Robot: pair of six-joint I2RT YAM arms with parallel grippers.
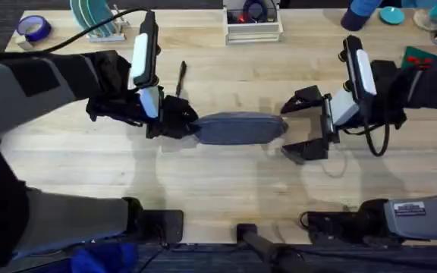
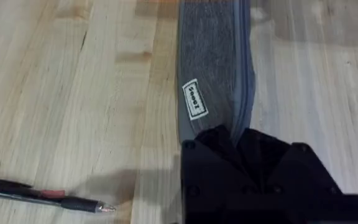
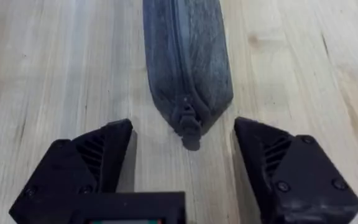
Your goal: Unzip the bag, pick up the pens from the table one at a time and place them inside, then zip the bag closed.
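The blue-grey bag [image 1: 241,127] lies lengthwise in the middle of the table [image 1: 226,189], its zipper closed. My left gripper [image 1: 190,125] is shut on the bag's left end; in the left wrist view the black fingers [image 2: 210,146] pinch the fabric beside the zipper seam of the bag [image 2: 213,74]. My right gripper [image 1: 298,127] is open at the bag's right end, one finger on each side of the tip. The zipper pull [image 3: 188,127] sits between the open fingers [image 3: 98,155] without touching them. A black pen [image 1: 180,78] lies behind the left gripper, with its tip showing on the pen [image 2: 42,196].
A white box stands at the back centre. A roll of blue tape [image 1: 33,28] and a rack of teal plates [image 1: 93,17] sit at the back left. Coloured odds and ends [image 1: 431,45] crowd the back right corner.
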